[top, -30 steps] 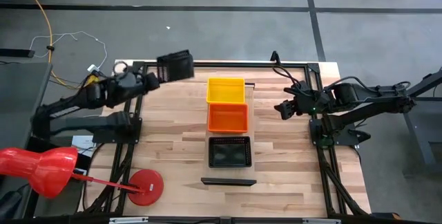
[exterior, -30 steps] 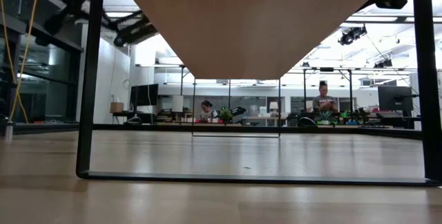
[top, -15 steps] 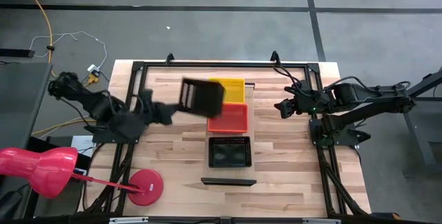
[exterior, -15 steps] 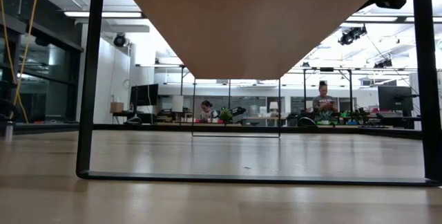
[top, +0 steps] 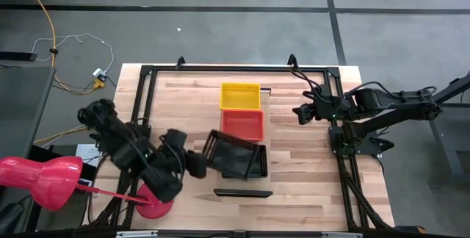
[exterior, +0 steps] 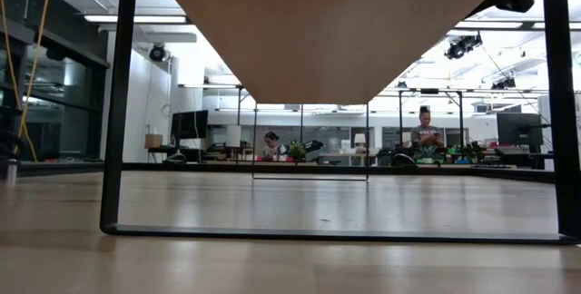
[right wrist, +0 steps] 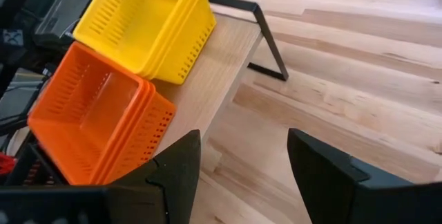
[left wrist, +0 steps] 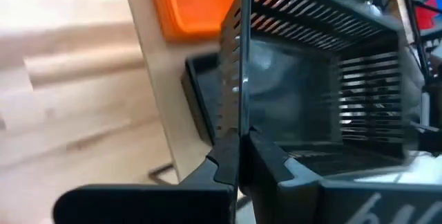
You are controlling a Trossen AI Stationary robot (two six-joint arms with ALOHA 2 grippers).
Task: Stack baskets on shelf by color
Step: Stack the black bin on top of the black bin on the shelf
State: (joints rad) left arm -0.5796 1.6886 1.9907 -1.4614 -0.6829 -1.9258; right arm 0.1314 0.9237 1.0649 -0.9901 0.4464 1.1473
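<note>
Swung down from the far left, your left gripper (top: 200,161) pinches a black basket (top: 233,153) tilted over the shelf's (top: 266,113) near black stack (left wrist: 200,103); your right gripper (top: 299,113) waits half open.

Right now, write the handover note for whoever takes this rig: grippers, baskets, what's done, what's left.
Left gripper: shut on the rim of a black basket, held tilted over the black basket already on the shelf.
Right gripper: open, empty, waiting right of the shelf.
Shelf: yellow baskets at the far end, orange baskets in the middle, black at the near end.
Done: yellow and orange look stacked.
Left: lower the held black basket into the black one and release.
</note>
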